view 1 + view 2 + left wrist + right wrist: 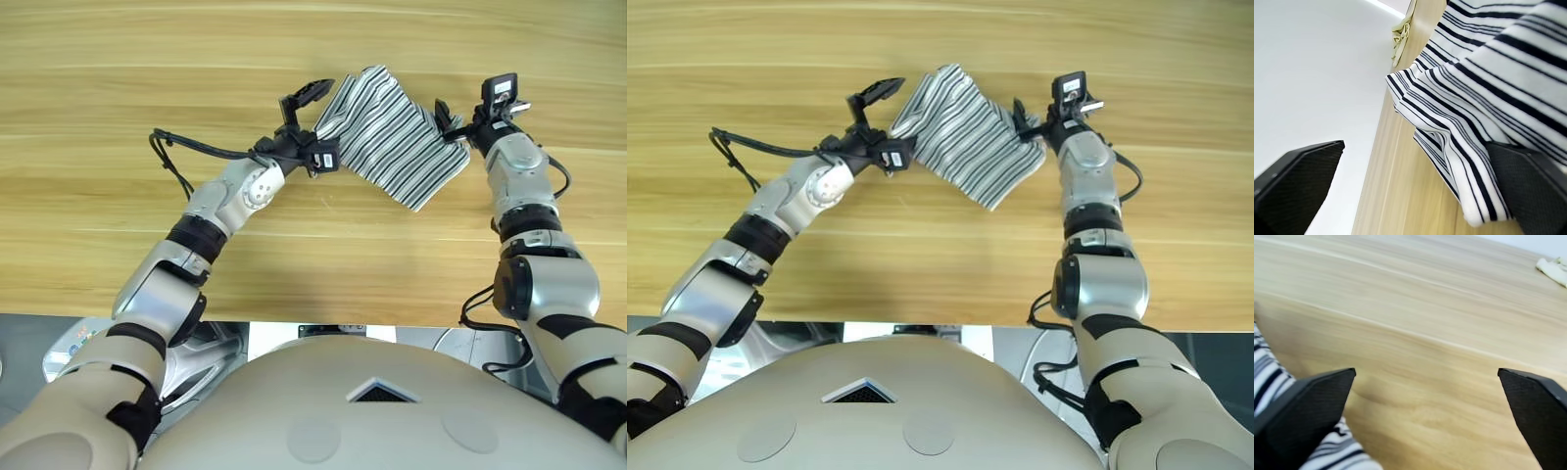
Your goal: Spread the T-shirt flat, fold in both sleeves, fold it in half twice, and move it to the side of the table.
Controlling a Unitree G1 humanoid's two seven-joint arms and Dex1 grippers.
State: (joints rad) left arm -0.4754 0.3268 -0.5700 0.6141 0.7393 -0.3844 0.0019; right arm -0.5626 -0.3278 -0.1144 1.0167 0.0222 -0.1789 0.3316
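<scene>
One striped T-shirt (392, 137), folded small, is laid on the light wooden counter (147, 59) between the arms. The left end effector (1418, 146) is held wide apart, with the shirt's edge draped over one finger. The right end effector (1426, 370) is likewise spread, just beside the shirt. A crumpled pale cloth (1553, 268) is seen near the counter's edge.

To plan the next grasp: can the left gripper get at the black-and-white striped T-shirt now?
Probably yes: the left gripper is open right at the edge of the striped T-shirt; nothing stands between.
</scene>
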